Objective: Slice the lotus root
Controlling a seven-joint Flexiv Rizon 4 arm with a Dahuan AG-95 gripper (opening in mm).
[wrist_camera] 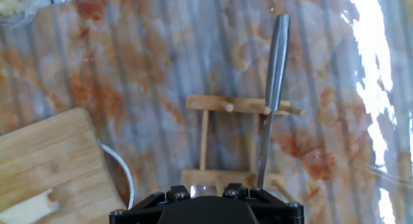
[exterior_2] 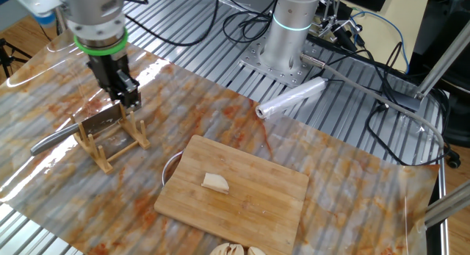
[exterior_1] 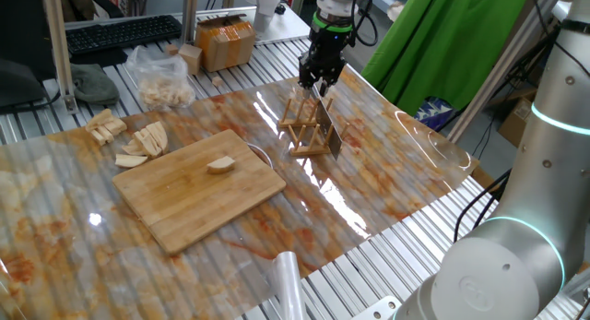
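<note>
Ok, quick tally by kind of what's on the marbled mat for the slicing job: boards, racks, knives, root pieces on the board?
Rectangular bamboo cutting board: 1
Small wooden slotted knife rack: 1
Steel-handled knife standing in the rack: 1
Pale lotus root piece on the board: 1
Total: 4

A pale, matt wooden cutting board (exterior_1: 198, 186) is lying on a glossy, marbled orange-grey plastic sheet (exterior_1: 369, 186). A light wooden slatted rack (wrist_camera: 235, 140) is holding a smooth, shiny steel-handled knife (wrist_camera: 276, 62). Ribbed metal tabletop (exterior_2: 220, 49) is gleaming dully.
</note>
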